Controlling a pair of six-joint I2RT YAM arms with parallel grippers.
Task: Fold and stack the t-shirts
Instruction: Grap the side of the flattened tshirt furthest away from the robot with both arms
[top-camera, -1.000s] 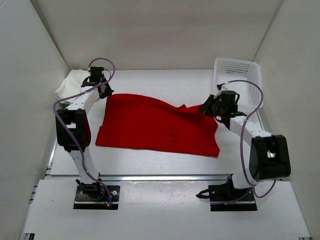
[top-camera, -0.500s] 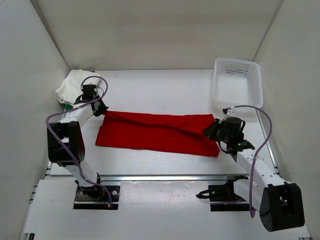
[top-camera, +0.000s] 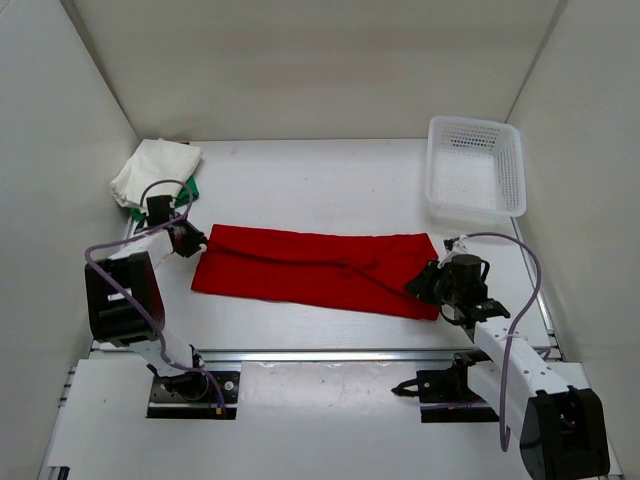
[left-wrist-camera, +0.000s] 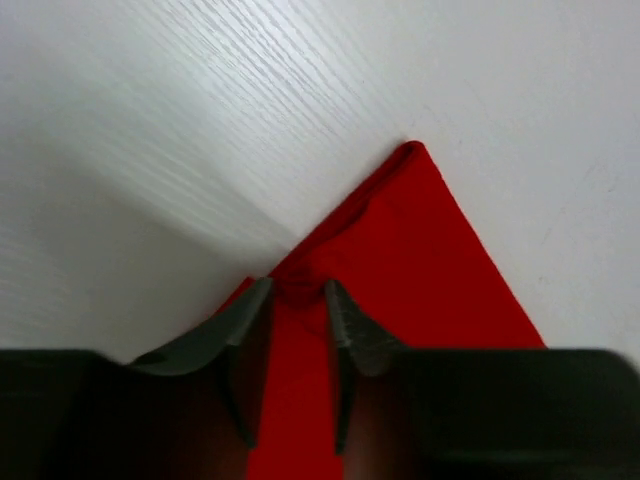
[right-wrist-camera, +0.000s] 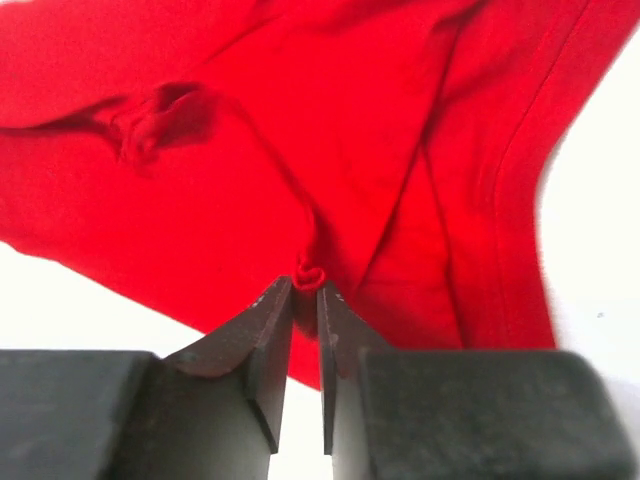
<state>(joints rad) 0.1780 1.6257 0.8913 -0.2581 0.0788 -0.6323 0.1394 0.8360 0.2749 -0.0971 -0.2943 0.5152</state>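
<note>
Red t-shirt (top-camera: 300, 262) folded lengthwise (a long band).
Left gripper (left-wrist-camera: 297, 292) is open at one cloth end and right gripper (right-wrist-camera: 305, 288) pinches the other.

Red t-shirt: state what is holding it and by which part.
Only the right end effector holds the red t-shirt: the left end effector is open at its left corner, and the right end effector pinches a small fold at its right end.
</note>
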